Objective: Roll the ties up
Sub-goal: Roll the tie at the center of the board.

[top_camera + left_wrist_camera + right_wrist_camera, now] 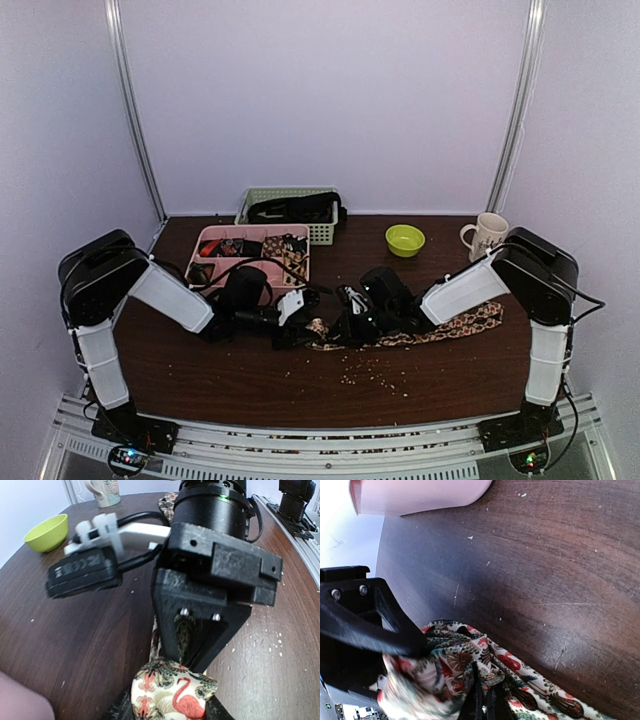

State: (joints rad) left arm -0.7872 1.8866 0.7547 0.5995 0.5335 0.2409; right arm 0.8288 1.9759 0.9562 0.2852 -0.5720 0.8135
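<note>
Crumbs lie scattered on the dark wood table, on the near side of both claws.

Left claw and right claw meet nose to nose at mid-table, close to touching.

Left claw: clenched on the tie. A bunched wad of the fabric sits between its fingers, cream-tan with a red flamingo and paisley figures.

Right claw: also grasping the tie, just beyond that wad, jaws pinched tight on a narrow strip of the cloth.

From the right claw the rest of the tie trails flat on the wood, out to that claw's right. It runs along the near side of the right forearm and ends close to the elbow.

Just past the left claw sits a pink tray, its compartments holding bundled ties, some patterned, some dark.

Farther out, beyond the right claw, stands a green bowl. A mug stands upright to the bowl's right, handle toward the bowl.

Farthest back, behind the tray, is a pale lattice basket with dark contents; I cannot tell what they are.
</note>
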